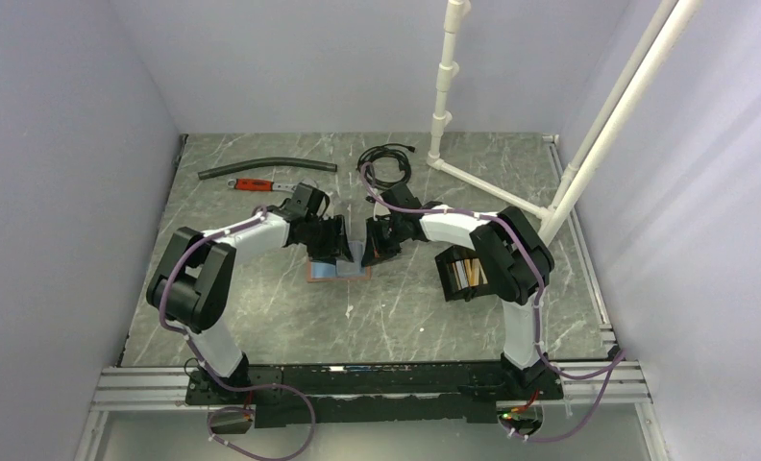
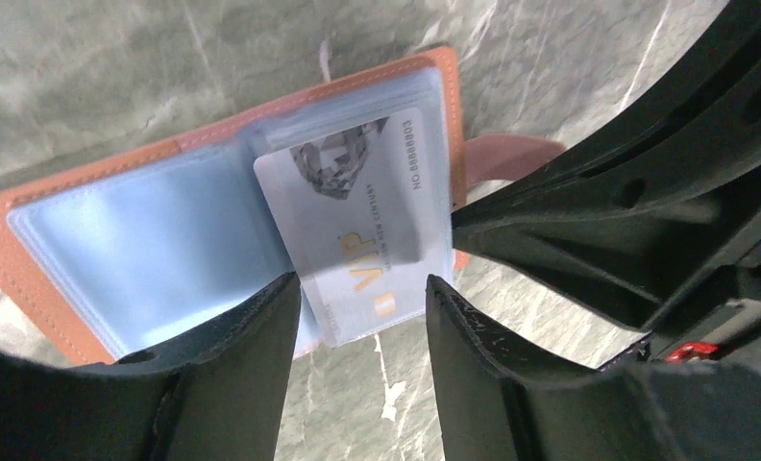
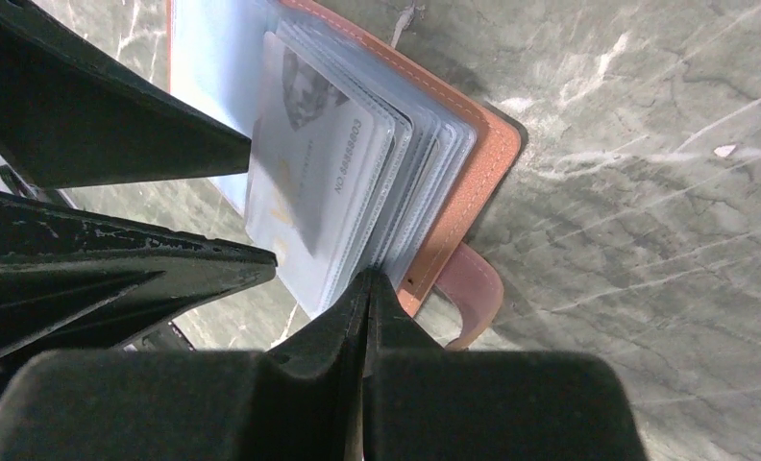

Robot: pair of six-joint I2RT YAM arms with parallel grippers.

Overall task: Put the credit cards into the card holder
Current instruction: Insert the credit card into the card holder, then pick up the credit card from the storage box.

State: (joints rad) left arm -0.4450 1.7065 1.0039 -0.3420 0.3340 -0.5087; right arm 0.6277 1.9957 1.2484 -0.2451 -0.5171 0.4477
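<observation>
Mid-scene, just ahead of both arms: one card holder (image 1: pixel 336 273), tan leather, lying open flat on the bench (image 1: pixel 261 317). Its long axis runs L–R across the bench, with the snap strap (image 2: pixel 511 154) out at the R end. Clear sleeves (image 3: pixel 425 163) are stacked on the R half, several of them, exact no. can't be told. One grey-white VIP card (image 2: pixel 357 211) sits partway in the top sleeve. Its long axis lies crosswise to the holder's, and its near short end pokes out past the holder's edge toward the left pincer (image 2: pixel 362 322). That pincer is released, jaws apart, one finger either side of the card's free end, no clamp on it. Right pincer (image 3: pixel 369 288) is clenched on nothing, tip pressed vs. the sleeve edges beside the card. Off to the R there's one black tray (image 1: pixel 444 275) by the right arm's elbow, with more cards (image 1: pixel 468 273) in it, gold and brown, count unclear.
</observation>
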